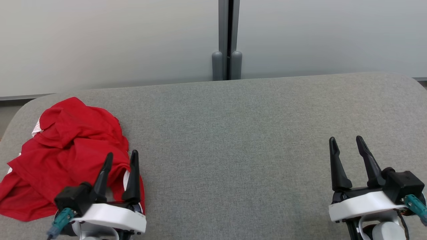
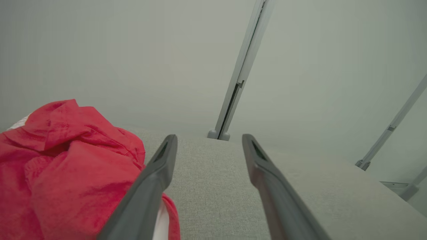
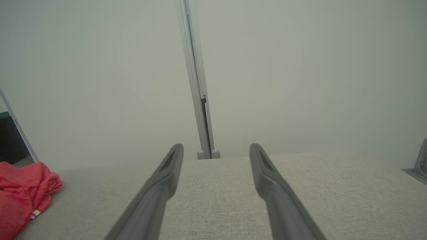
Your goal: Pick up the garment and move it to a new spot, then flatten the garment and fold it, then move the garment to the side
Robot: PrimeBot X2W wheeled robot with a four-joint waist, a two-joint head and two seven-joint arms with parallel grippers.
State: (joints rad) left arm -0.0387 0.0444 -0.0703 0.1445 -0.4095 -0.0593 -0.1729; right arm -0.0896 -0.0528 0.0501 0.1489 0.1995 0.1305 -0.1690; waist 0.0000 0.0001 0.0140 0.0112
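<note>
Toward the near-left corner of the grey fabric-covered worktop [image 1: 233,133]: one garment [image 1: 66,146], red, crumpled into a loose heap, with slivers of white showing at its left edge and by its near-right hem. Long axis: hardly any, as the heap is bunched, though it runs somewhat more from far to near than from side to side. Bearing from left gripper [image 1: 121,154]: leftward and slightly ahead. In the head view the two dark fingers overlap the heap's near-right edge; in the left wrist view the left finger crosses the cloth while the gap between the fingers looks onto bare worktop. Contact with the cloth: cannot tell. Left gripper state: fingers spread, nothing between them. Right gripper [image 1: 346,138]: fingers likewise spread and empty, over the near-right of the worktop, well apart from the garment, which sits at the far left of its wrist view. Nearer arm: the left, by a wide margin. Judgement: pick-up not yet begun, and the grasp calls for a shift to the left. Writing, brands, labels: none legible; any print is lost in the folds. Background: pale wall panels, joined by a grey post [image 1: 227,40].
</note>
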